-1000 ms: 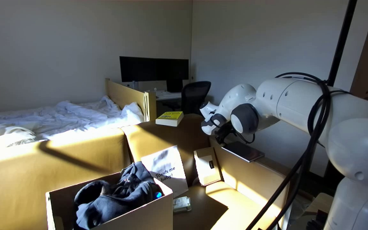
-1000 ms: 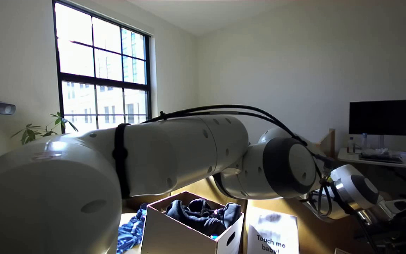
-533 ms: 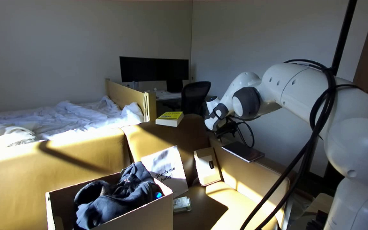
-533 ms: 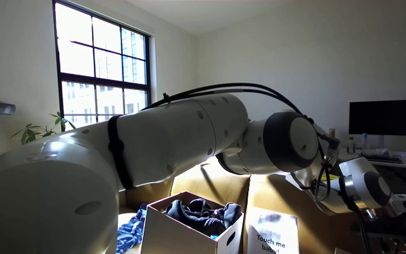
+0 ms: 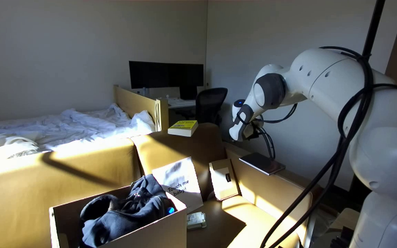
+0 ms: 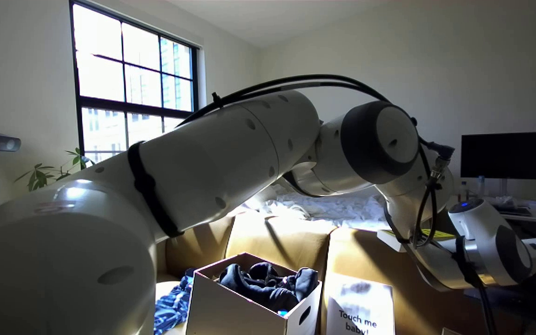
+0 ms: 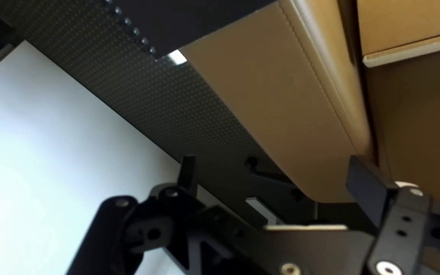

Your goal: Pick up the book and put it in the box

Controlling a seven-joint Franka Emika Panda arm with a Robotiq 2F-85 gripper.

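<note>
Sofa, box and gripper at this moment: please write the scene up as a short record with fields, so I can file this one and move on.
likely target: yellow book, lying flat atop the sofa back
destination: open-topped box, dark clothing inside
gripper: open, holding nothing
also present: black spiral notebook on the armrest
sign: white panel reading "Touch me baby!", beside the box
background: bed, monitor, office chair, window
status: yellow book not yet in the box
</note>
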